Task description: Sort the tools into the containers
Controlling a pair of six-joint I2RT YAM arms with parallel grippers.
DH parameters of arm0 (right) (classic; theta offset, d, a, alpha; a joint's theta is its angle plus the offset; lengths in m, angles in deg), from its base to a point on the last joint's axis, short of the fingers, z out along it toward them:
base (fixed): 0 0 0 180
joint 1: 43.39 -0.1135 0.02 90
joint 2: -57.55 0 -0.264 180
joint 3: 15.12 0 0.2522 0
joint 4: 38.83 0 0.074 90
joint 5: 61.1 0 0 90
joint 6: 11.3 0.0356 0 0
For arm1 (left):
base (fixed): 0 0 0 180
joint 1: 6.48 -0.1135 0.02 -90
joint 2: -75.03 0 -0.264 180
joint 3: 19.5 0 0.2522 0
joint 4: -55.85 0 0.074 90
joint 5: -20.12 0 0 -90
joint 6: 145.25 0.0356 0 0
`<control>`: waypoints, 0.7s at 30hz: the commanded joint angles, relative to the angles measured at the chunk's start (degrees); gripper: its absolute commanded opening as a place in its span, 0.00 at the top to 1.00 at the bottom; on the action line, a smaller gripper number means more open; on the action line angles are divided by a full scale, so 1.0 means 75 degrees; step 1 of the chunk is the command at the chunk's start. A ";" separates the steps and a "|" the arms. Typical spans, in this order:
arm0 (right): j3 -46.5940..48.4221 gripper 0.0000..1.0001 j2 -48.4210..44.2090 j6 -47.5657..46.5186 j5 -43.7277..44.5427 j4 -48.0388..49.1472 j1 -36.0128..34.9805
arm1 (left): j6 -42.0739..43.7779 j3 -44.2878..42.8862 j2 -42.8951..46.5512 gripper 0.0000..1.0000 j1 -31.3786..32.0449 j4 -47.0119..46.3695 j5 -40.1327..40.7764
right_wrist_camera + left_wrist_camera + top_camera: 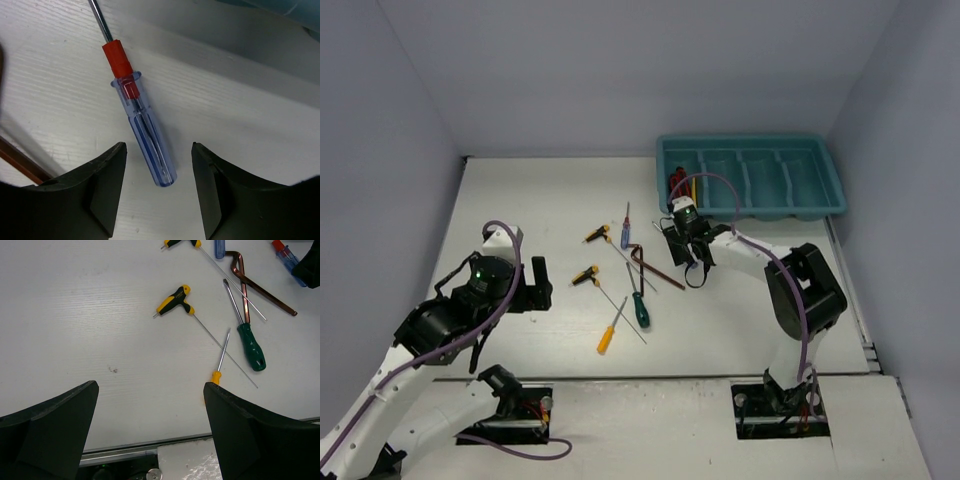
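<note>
Fingers (102,190) of the right gripper (159,150) stand about half open, one on either side of the butt end of a clear blue screwdriver (147,132). A strip of bare table (540,200) shows between each pad and the handle, so nothing is gripped. The screwdriver lies flat. Its handle is see-through blue with a red collar where the steel shaft enters, and the shaft points away from the gripper.

In the top view this gripper hangs just in front of the near left corner of the teal tray (790,212), which has four long compartments side by side. The leftmost compartment holds the red-handled pliers (675,183) and something yellow too small to name.

Close to the left of the gripper lies the dark bent hex key (250,282), with the green screwdriver (250,345) alongside it. The long shaft of the far T-handle (177,243) crosses the hex key, though which lies on top I cannot tell. The near T-handle (175,299), yellow and black, sends its shaft across that of the yellow screwdriver (216,375). A blue screwdriver (625,232) lies beyond them.

The left gripper (150,390) is spread wide and holds nothing. It hangs over bare table, well apart from the tools.
</note>
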State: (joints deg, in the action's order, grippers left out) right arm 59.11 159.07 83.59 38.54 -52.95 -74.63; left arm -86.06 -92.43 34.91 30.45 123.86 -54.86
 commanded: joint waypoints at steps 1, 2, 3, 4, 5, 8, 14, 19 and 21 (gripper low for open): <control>0.0113 0.49 0.0269 -0.0386 -0.0862 0.0604 0.0145 | -0.0112 -0.0217 -0.0100 0.16 -0.0049 -0.0062 0.0001; 0.0106 0.49 0.0336 -0.0402 -0.1024 0.0609 0.0145 | -0.0111 -0.0210 -0.0100 0.16 -0.0057 -0.0052 0.0001; 0.0079 0.49 0.0412 -0.0414 -0.1159 0.0610 0.0145 | -0.0093 -0.0216 -0.0109 0.16 -0.0060 -0.0049 0.0001; 0.0053 0.52 0.0512 -0.0408 -0.1235 0.0610 0.0118 | -0.0087 -0.0210 -0.0121 0.16 -0.0060 -0.0058 0.0010; -0.0003 0.56 0.0537 -0.0405 -0.1362 0.0614 0.0060 | -0.0079 -0.0216 -0.0144 0.16 -0.0056 -0.0060 0.0017; -0.0155 0.73 0.0460 -0.0371 -0.1580 0.0621 -0.0182 | -0.0027 -0.0256 -0.0255 0.16 -0.0060 -0.0061 0.0036; -0.0166 1.00 -0.0110 -0.0245 -0.1261 0.0576 -0.0884 | 0.0088 -0.0371 -0.0508 0.16 -0.0060 -0.0084 0.0060; 0.0438 1.00 -0.1153 -0.0167 -0.0110 0.0309 -0.1413 | 0.0143 -0.0438 -0.0596 0.16 -0.0053 -0.0107 0.0110; 0.0805 1.00 -0.1655 -0.0151 0.0211 0.0248 -0.1482 | 0.0147 -0.0453 -0.0616 0.16 -0.0060 -0.0108 0.0119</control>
State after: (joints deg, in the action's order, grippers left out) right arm 58.28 157.64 81.71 32.42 -51.61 -84.61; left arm -85.64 -92.76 30.89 30.41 124.22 -54.83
